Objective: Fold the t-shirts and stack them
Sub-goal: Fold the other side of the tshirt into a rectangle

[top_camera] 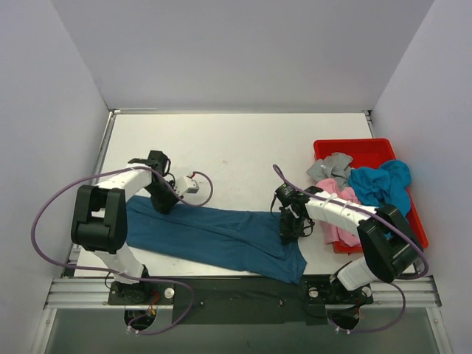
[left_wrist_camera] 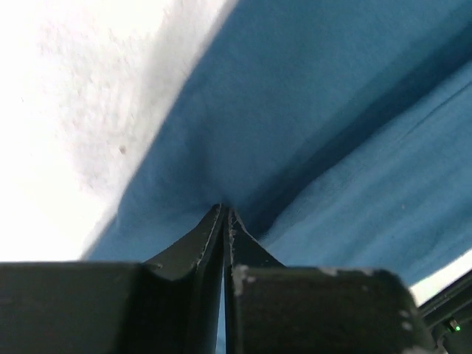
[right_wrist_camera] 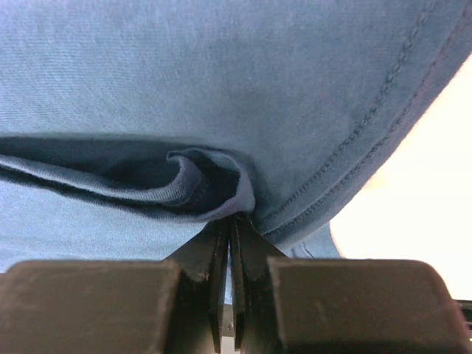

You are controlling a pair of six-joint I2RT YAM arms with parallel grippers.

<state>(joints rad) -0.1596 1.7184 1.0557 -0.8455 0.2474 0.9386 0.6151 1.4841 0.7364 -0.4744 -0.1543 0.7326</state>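
Observation:
A dark teal-blue t-shirt lies stretched across the near part of the white table. At its upper left edge my left gripper is shut with nothing between its jaws; the left wrist view shows the jaws touching the teal-blue t-shirt at their tips. On the shirt's right end, my right gripper is shut on a folded, hemmed edge of the same t-shirt, bunched at the jaw tips. A turquoise t-shirt, a pink t-shirt and a grey t-shirt lie in the tray.
The red plastic tray stands at the right side of the table, next to the right arm. White walls enclose the table on three sides. Purple cables loop from both arms.

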